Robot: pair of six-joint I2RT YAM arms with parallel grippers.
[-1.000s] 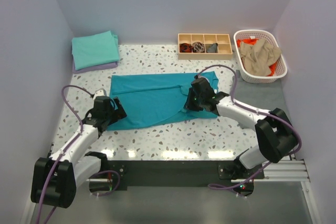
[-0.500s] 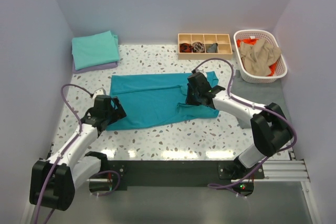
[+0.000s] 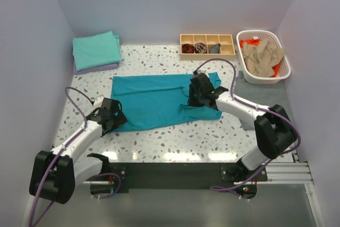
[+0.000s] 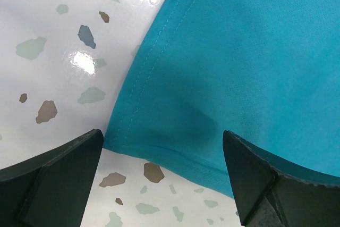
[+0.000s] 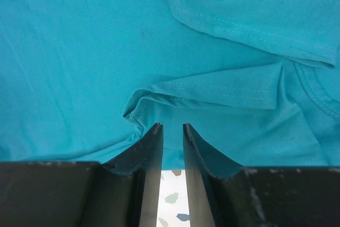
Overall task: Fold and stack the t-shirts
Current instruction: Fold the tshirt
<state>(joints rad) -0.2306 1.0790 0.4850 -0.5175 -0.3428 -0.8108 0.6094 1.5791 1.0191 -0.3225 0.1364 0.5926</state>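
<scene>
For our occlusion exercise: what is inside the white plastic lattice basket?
A crumpled tan fabric t-shirt on top, orange fabric peeking out around it. Anything deeper is covered.

Worktop (image 3: 159,57) is glossy white terrazzo with grey-brown flecks, boxed in by plain pale lavender walls (image 3: 175,3) on left, far and right edges. Light glare (image 3: 175,156) along near edge; matte grey strip (image 3: 268,95) at right edge.

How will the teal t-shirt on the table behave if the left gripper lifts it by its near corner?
The teal t-shirt will probably droop and drag, not rise flat: it lies limp, with soft creases. It looks thin and light, so the open left gripper should lift its corner easily. The glossy table may let it slide.
</scene>
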